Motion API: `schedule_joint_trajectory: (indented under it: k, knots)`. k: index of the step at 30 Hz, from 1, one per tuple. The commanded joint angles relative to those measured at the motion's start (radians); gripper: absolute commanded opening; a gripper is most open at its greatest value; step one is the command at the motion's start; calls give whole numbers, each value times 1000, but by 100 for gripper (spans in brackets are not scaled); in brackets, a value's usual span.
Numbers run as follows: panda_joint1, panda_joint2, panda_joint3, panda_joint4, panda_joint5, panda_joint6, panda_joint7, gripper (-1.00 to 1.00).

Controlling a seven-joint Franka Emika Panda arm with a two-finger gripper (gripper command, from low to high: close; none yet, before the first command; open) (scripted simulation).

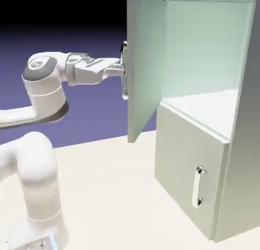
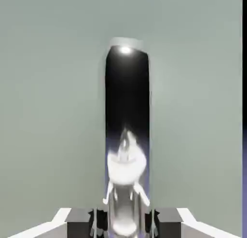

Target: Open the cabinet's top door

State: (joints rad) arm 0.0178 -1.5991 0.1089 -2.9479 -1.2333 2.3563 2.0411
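While the door edge (image 1: 132, 119) stands off the cabinet (image 1: 183, 152), the pincer (image 2: 124, 223) clamps the handle (image 2: 127, 82).

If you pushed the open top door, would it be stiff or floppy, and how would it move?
The top door looks flat and straight-edged, so it is probably stiff. It joins the cabinet along one side, so it would likely swing. The shiny handle might feel slippery.

The pale grey-green cabinet (image 1: 193, 168) stands upright on the worktop (image 1: 106, 193), the worktop's far edge meeting its outline at the exterior view's left; its tall, flat top door (image 1: 146, 61) stands wide open, upright, its shiny vertical bar handle (image 1: 125, 90) on the outer face
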Motion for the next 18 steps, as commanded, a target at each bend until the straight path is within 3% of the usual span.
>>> schedule_joint_trajectory:
  k: [1, 10, 18]
  knots:
    - [6, -9, 36, 1, 33, -33, -3, -100]
    - [24, -18, 362, 76, 303, -319, -5, -100]
    - [-85, 62, 652, 272, 523, -611, 12, -100]
